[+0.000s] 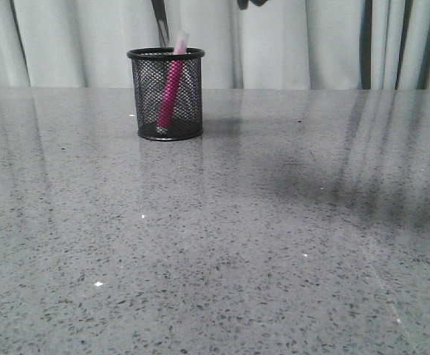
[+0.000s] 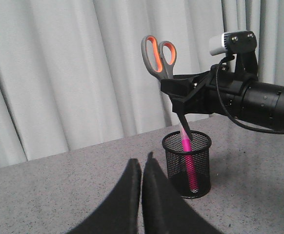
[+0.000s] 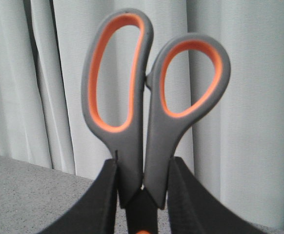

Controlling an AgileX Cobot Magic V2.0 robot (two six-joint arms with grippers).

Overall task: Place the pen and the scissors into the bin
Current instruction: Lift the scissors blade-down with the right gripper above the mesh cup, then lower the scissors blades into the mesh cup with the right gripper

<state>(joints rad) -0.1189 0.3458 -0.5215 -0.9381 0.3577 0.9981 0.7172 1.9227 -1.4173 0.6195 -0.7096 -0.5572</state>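
Observation:
The black mesh bin [image 1: 165, 94] stands at the back left of the table, with the magenta pen [image 1: 171, 95] leaning inside it, cap up. My right gripper [image 3: 142, 168] is shut on the scissors [image 3: 152, 112] and holds them upright above the bin. In the left wrist view the scissors [image 2: 160, 56] have their handles up and their blade tips at the rim of the bin [image 2: 187, 163], next to the pen [image 2: 188, 163]. In the front view only the blades [image 1: 160, 22] show, above the bin. My left gripper [image 2: 142, 165] is shut and empty, apart from the bin.
The grey speckled table [image 1: 274, 244] runs to a pale curtain [image 1: 311, 41] close behind the bin. The right arm [image 2: 259, 97] reaches across above the bin in the left wrist view.

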